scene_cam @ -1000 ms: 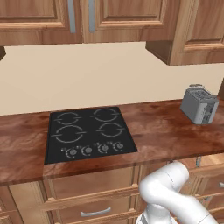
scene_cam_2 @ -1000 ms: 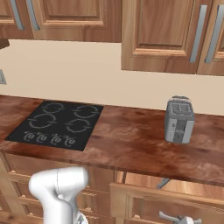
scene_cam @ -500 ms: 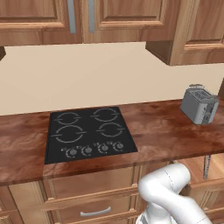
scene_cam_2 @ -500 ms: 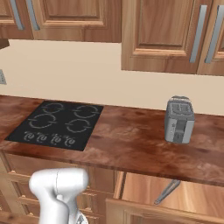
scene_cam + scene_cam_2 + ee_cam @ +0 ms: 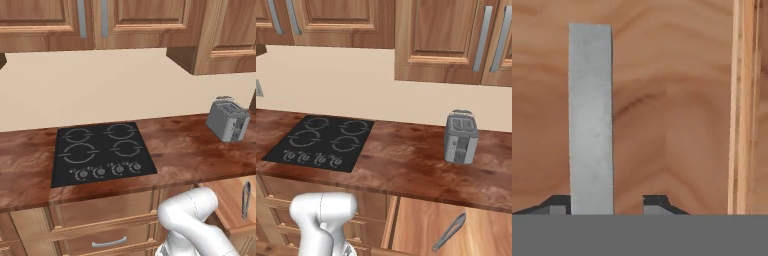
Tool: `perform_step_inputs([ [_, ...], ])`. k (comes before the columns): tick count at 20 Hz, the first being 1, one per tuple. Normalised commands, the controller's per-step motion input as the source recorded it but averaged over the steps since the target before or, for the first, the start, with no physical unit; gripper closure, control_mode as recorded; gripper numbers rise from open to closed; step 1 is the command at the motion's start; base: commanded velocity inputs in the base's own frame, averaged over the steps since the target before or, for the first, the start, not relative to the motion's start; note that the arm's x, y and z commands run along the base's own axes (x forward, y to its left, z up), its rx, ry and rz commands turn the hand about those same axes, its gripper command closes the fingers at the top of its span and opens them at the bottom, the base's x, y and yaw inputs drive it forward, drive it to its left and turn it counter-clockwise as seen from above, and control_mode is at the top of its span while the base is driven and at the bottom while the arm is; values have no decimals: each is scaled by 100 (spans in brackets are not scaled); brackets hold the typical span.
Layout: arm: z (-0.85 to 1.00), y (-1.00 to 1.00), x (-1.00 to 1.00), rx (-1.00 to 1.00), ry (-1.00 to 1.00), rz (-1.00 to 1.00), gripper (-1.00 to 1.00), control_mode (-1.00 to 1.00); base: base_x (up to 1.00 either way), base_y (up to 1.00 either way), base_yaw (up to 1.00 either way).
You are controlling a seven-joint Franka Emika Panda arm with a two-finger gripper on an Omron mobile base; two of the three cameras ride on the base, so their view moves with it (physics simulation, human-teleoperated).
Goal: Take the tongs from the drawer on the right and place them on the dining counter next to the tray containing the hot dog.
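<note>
- Your step in hand reads as finishing the pull on the drawer (image 5: 421, 227) and letting go of its handle (image 5: 591, 120), the grey bar that runs up the left half of the hand view against the wooden front panel.
- The gripper (image 5: 607, 202) sits at the bottom of the hand view: the bar passes just beside the left fingertip (image 5: 558, 202), while the right fingertip (image 5: 657, 202) stands clear of it. The jaws look slightly parted; I cannot tell whether they still pinch the bar.
- Open the jaws fully before you back the hand straight off the panel, so you do not drag the drawer or twist the bar.
- The tongs (image 5: 450, 231) lie on the drawer floor in the lower right of the right base view, slanting up toward the right. In the left base view the tongs (image 5: 246, 199) show at the right edge, nearly upright in the frame.
- Once free, lift the hand above the drawer front and come down over the middle of the tongs, jaws across the 2 thin arms.
- Against the picture from 1 second ago, the drawer stands much further out: then only part of its inside showed beneath the counter (image 5: 406, 160), now its pale wooden floor and the whole length of the tongs are exposed.
- The stovetop (image 5: 102, 152) and toaster (image 5: 461, 136) sit where they sat before, so the base has not driven.
</note>
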Motion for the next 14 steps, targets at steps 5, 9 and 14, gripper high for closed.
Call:
perform_step_inputs([
  [5,-41,-53,-100,-10,0,0,-100,-100,0,0,0],
  [9,-1,-69,-100,3,-7,0,-100,-100,0,0,0],
  [14,57,-70,-100,14,-19,0,-100,-100,0,0,0],
])
